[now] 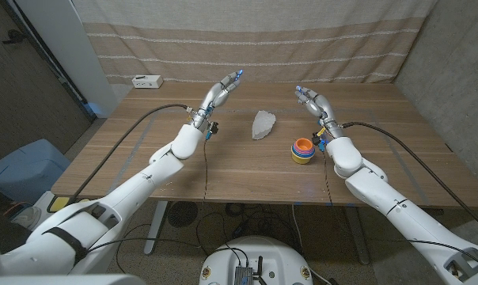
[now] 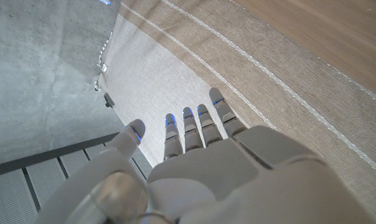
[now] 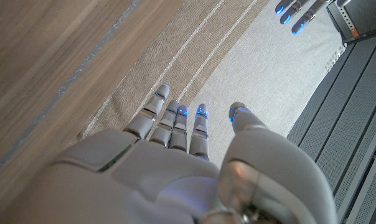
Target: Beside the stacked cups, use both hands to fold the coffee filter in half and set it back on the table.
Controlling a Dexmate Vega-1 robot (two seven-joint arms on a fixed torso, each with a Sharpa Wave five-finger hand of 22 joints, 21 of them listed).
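1. Fingers apart and straight, left robot hand (image 1: 221,89) grasps nothing; it hangs above the counter (image 1: 381,170).
2. Right robot hand (image 1: 311,99) is likewise released, facing the left.
3. Coffee filter (image 1: 263,124) lies between both, slightly nearer the robot's body, about equally near each, long axis running away from the robot.
4. Stacked cups (image 1: 302,150) stand beside the filter, below the right wrist.

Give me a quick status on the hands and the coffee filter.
Left hand open, raised, holding nothing. Right hand open, likewise. Coffee filter lying on the table between them, beside the stacked cups. Nothing in the way.
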